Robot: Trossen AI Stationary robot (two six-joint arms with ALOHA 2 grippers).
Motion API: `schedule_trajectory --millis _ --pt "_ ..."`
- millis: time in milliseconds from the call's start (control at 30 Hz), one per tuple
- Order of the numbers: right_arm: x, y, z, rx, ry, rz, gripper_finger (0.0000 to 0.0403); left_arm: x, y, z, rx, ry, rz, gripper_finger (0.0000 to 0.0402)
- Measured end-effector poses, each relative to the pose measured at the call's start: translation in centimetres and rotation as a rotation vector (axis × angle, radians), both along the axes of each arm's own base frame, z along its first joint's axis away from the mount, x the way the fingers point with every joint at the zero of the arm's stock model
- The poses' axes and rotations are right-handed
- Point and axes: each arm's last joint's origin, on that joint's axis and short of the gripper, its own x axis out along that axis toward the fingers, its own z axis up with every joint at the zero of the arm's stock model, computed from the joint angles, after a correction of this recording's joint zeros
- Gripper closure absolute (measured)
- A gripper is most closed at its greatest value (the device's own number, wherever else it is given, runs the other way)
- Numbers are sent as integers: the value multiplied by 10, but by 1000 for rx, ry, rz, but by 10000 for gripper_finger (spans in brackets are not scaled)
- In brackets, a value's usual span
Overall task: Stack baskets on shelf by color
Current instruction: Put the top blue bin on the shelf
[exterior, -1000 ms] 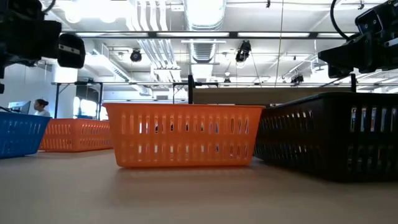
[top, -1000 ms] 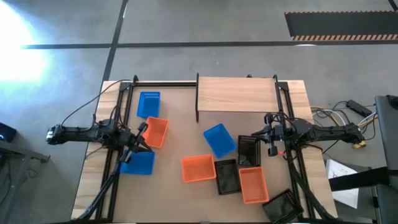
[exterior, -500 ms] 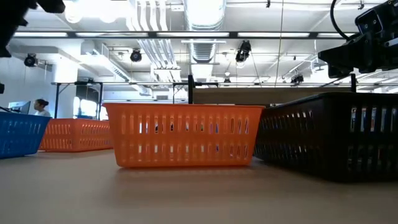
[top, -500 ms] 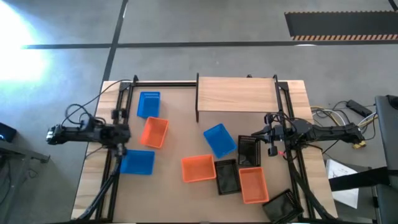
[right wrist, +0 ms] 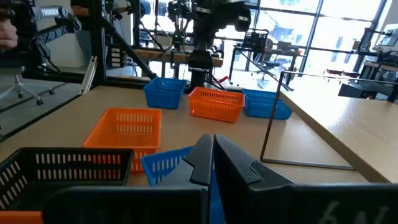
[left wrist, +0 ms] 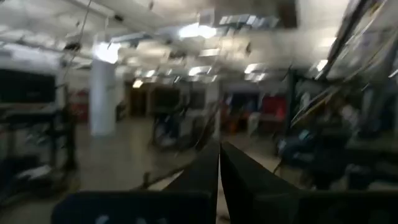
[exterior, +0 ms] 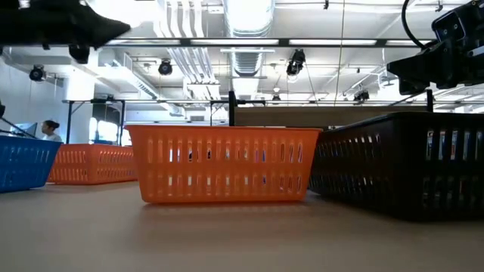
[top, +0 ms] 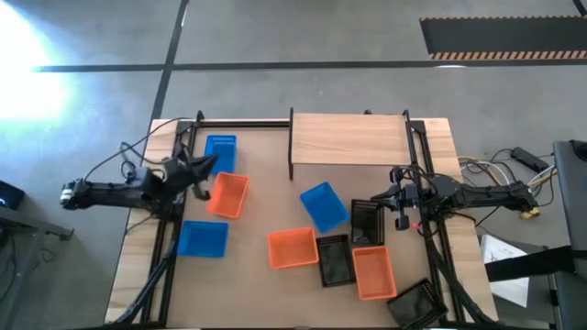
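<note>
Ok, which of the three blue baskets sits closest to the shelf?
The blue basket in the table's middle, tilted, just in front of the shelf. The other two blue ones lie over by the left arm.

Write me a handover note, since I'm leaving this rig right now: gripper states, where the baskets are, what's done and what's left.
Left gripper: shut, empty, raised at the table's left side near the far blue basket and an orange basket.
Right gripper: shut, empty, at the right, by a black basket.
Baskets: all on the table: three blue, three orange, three black. Third blue at near left; second mid-table.
Shelf: bare.
Done: nothing stacked yet.
Left: stack all baskets on the shelf by color.
</note>
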Motion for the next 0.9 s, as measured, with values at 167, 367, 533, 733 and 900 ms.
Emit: schedule_trajectory --millis 167,367,533,733,900 --pt "0 0 0 0 -1 0 394 15 4 28 -110 268 128 402" --pt "0 0 0 0 -1 0 394 24 12 64 -273 465 259 401" --pt "0 0 0 0 0 0 394 46 27 72 -430 639 341 377" --pt "0 0 0 0 0 0 394 77 67 56 -597 867 298 297" --pt "0 0 0 0 0 0 394 89 116 27 -734 995 351 225"
